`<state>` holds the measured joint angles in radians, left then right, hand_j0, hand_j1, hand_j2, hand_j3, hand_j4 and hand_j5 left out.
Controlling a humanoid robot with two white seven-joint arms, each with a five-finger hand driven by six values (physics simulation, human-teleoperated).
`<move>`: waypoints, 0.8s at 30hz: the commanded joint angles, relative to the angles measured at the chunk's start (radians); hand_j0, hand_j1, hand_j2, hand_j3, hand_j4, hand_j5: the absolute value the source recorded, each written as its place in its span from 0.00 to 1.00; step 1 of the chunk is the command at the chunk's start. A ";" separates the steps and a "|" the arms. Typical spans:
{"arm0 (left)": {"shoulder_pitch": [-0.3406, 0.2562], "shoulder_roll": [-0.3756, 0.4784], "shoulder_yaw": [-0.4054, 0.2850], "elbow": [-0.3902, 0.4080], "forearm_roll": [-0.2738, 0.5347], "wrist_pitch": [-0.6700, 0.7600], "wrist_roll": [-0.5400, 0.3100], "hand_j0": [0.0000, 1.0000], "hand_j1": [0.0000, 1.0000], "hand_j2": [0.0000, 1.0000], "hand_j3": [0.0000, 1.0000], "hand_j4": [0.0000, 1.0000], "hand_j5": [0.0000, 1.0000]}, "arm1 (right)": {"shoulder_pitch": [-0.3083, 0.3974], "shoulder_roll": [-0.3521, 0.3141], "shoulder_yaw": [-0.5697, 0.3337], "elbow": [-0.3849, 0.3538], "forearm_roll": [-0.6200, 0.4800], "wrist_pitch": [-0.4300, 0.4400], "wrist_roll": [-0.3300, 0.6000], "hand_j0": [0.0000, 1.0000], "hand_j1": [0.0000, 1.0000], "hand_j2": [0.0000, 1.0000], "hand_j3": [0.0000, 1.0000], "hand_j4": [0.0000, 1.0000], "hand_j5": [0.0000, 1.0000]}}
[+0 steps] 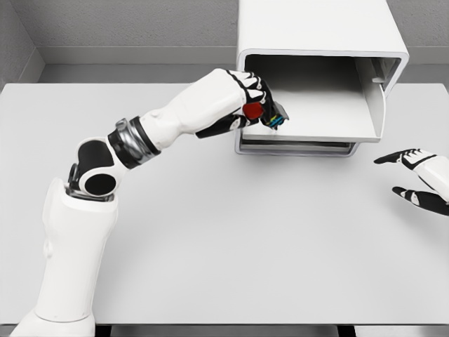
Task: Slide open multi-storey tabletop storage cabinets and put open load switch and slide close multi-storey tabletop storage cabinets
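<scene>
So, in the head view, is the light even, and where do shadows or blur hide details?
Head view: the light is soft and even, with no glare on the table. The open drawer of the cabinet is shaded inside. The load switch in the left hand is small and slightly blurred. The right hand is cut by the edge.

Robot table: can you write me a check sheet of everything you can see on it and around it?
Surface: table, pale grey, mostly bare.
Job's things: white cabinet at the far edge, its drawer slid open toward the robot; switch, red and dark with a blue bit, held at the drawer's left front corner, not yet set down.
Clutter: nothing seen.
Grippers: left hand curled around the switch; right hand over the table's right edge, fingers relaxed, holding nothing.
Cables: nothing seen.
Surroundings: grey walls behind the table; dark gap below the near edge.
</scene>
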<state>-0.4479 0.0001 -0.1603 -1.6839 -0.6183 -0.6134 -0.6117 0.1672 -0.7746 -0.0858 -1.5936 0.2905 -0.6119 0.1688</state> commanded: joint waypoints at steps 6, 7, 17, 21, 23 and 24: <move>-0.011 0.000 -0.016 0.004 -0.031 0.002 0.001 0.36 0.36 0.36 0.36 0.36 0.36 | 0.009 0.000 0.000 -0.019 -0.007 0.001 0.000 0.74 0.74 0.74 0.74 0.74 0.74; -0.014 0.000 -0.018 0.007 -0.041 0.002 0.001 0.36 0.36 0.36 0.36 0.36 0.36 | 0.009 0.000 0.000 -0.019 -0.007 0.001 0.000 0.74 0.74 0.74 0.74 0.74 0.74; -0.052 0.000 -0.064 0.036 -0.081 0.002 0.001 0.36 0.36 0.36 0.36 0.36 0.36 | 0.014 0.005 0.000 -0.034 -0.008 0.001 0.000 0.74 0.74 0.74 0.74 0.74 0.74; -0.089 0.000 -0.085 0.073 -0.081 0.002 0.001 0.36 0.36 0.36 0.36 0.36 0.36 | 0.014 0.008 0.000 -0.036 -0.008 0.001 0.003 0.74 0.74 0.74 0.74 0.74 0.74; -0.104 0.000 -0.094 0.084 -0.081 0.002 0.001 0.35 0.35 0.35 0.35 0.35 0.35 | 0.014 0.012 0.000 -0.045 -0.007 0.001 0.004 0.74 0.74 0.74 0.74 0.74 0.74; -0.109 0.000 -0.099 0.089 -0.081 0.002 0.001 0.35 0.35 0.35 0.35 0.35 0.35 | 0.014 0.015 0.000 -0.049 -0.007 0.001 0.004 0.74 0.74 0.74 0.74 0.74 0.74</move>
<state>-0.5614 0.0001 -0.2488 -1.6067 -0.7051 -0.6137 -0.6117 0.1810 -0.7622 -0.0857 -1.6346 0.2901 -0.6119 0.1729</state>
